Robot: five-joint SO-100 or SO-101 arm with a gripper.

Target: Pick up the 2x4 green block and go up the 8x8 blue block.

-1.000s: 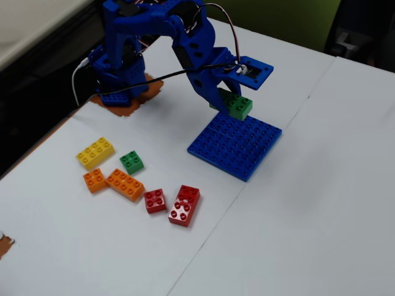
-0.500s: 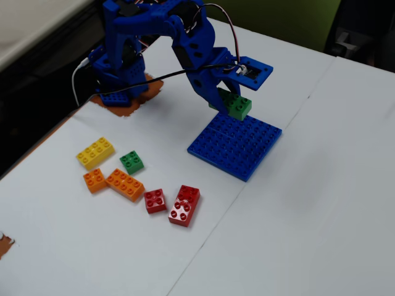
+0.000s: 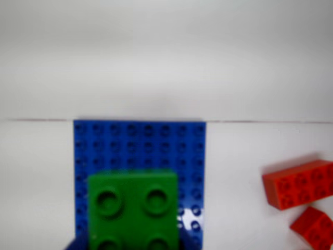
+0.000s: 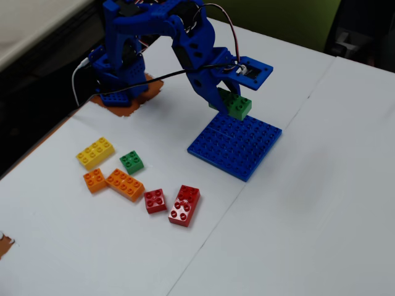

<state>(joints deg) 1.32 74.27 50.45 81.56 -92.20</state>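
Observation:
My blue gripper (image 4: 227,98) is shut on the 2x4 green block (image 4: 234,104) and holds it above the far edge of the 8x8 blue block (image 4: 237,145), as the fixed view shows it. In the wrist view the green block (image 3: 132,208) fills the lower middle, with only its front studs in sight, and the blue plate (image 3: 140,143) lies on the white table behind and under it. The blue fingertips (image 3: 78,244) show at the bottom edge on both sides of the green block. The block does not touch the plate.
In the fixed view loose bricks lie left of the plate: a yellow one (image 4: 95,152), a small green 2x2 (image 4: 131,161), two orange ones (image 4: 124,184) and two red ones (image 4: 184,205). The red ones also show at the wrist view's right edge (image 3: 299,185). The arm's base (image 4: 117,68) stands at the table's back left.

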